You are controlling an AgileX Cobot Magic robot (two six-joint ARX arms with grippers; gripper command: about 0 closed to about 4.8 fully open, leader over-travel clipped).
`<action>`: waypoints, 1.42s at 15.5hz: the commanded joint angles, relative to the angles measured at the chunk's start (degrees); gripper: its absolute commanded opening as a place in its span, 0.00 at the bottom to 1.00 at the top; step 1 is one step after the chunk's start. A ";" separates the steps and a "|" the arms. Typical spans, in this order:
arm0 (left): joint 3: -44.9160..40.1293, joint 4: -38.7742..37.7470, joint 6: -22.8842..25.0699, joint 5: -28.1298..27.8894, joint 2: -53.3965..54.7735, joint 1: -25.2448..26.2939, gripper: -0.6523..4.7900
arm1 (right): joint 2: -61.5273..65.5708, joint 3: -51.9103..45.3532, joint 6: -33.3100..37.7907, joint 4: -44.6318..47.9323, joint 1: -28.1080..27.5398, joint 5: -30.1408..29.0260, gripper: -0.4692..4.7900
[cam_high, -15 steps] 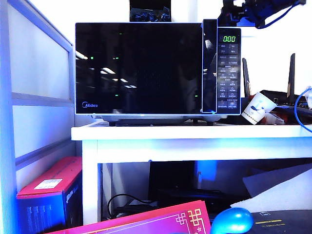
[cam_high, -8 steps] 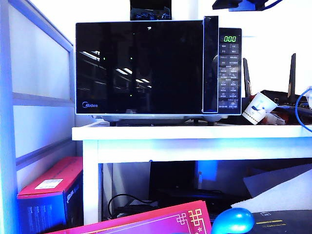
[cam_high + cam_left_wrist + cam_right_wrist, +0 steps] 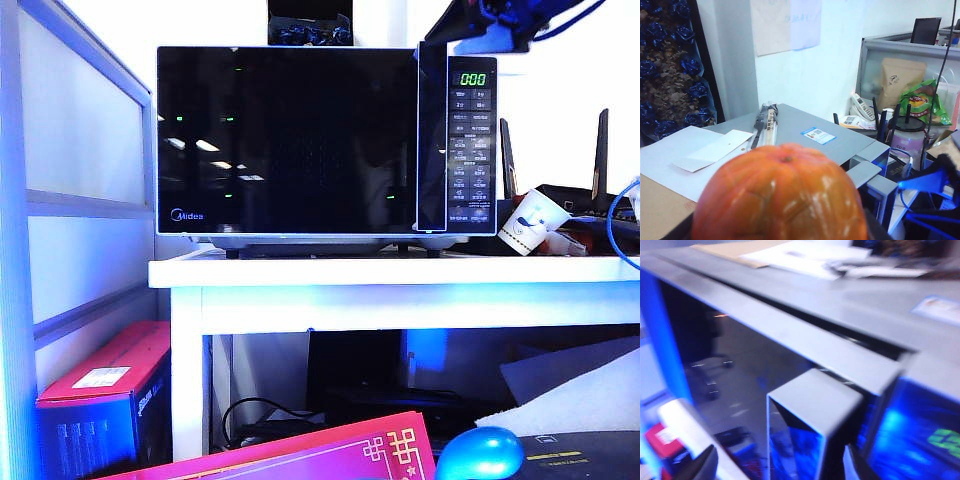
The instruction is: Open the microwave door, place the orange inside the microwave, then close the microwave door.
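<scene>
The opening step is in hand. The large boxy black microwave (image 3: 325,145) sits on the white desk (image 3: 400,272), and its wide glossy black glass door (image 3: 287,140) looks closed, or at most barely cracked along the handle side; I cannot tell which.

The right hand (image 3: 782,467) hangs at the upper front corner of the oven, just above the tall narrow black handle strip (image 3: 432,140). In the right wrist view its two dark fingertips stand apart on either side of the strip's top end, so it is spread and grasping nothing. In the exterior view only part of that arm shows at the top edge.

The left hand (image 3: 775,235) is held up above the flat grey top of the microwave, away from the door. The small round orange (image 3: 780,197) fills the space directly in front of it, apparently seated between the fingers, which the fruit hides; I judge the hand to be clasping it.

Next, the right hand probably needs to clamp the strip and draw it outward in an arc about the hinge on the far side from that hand.

The glass is mirror-smooth and slick. The handle is a hard, thin, square-edged bar. The orange has waxy, faintly ribbed skin.
</scene>
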 commanded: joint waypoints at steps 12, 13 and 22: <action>0.31 0.33 0.15 0.07 -0.17 -0.02 0.46 | 0.04 0.28 3.34 4.13 -0.02 -11.87 0.72; 0.31 0.33 0.15 0.09 -0.17 -0.02 0.46 | -0.70 0.28 3.34 3.72 -0.02 -12.20 0.72; 0.31 0.33 0.13 0.07 -0.17 -0.02 0.46 | -2.08 0.28 7.52 0.92 -0.04 -20.46 0.72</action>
